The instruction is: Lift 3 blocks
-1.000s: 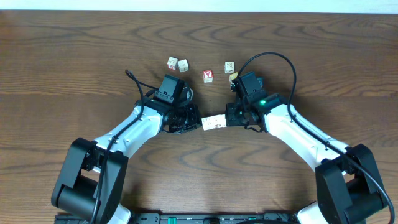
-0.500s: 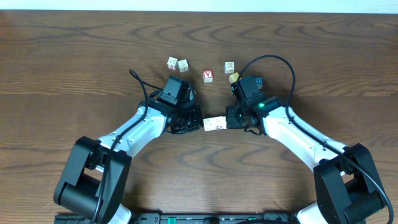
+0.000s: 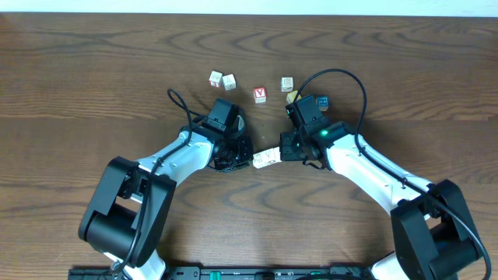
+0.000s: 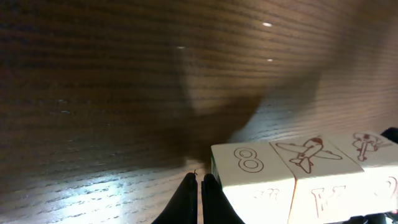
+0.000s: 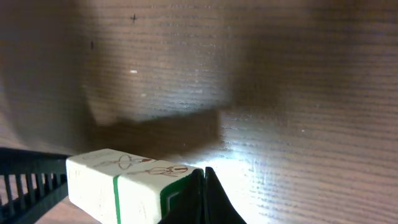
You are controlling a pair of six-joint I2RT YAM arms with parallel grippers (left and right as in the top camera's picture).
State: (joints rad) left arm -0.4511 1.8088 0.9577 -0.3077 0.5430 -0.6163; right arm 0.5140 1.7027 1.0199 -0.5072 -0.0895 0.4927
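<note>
**Three blocks squeezed end to end between two arms**
Left jaws and right jaws are both clenched shut, pressing the row of cream blocks (image 3: 266,156) from either end, seemingly just off the bench (image 3: 93,93). Any slackening or misalignment could buckle the row and drop the blocks.

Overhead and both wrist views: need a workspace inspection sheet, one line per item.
Surface: dark wood-grain table, lamp glare in the wrist views.
Job's things: row of cream blocks pinched end to end between both arms. The left wrist view shows three. Its shadow sits apart, so it is probably raised.
Clutter: far-left pale cube, pale cube beside it, red-letter cube, third pale cube, yellow cube, blue cube, all loose.
End effectors: left end effector shut, right end effector shut, tips at the row's ends.
Cables: left arm cable and right arm cable, both off the blocks.
Surroundings: pale strip past the far edge, otherwise nothing seen.
</note>
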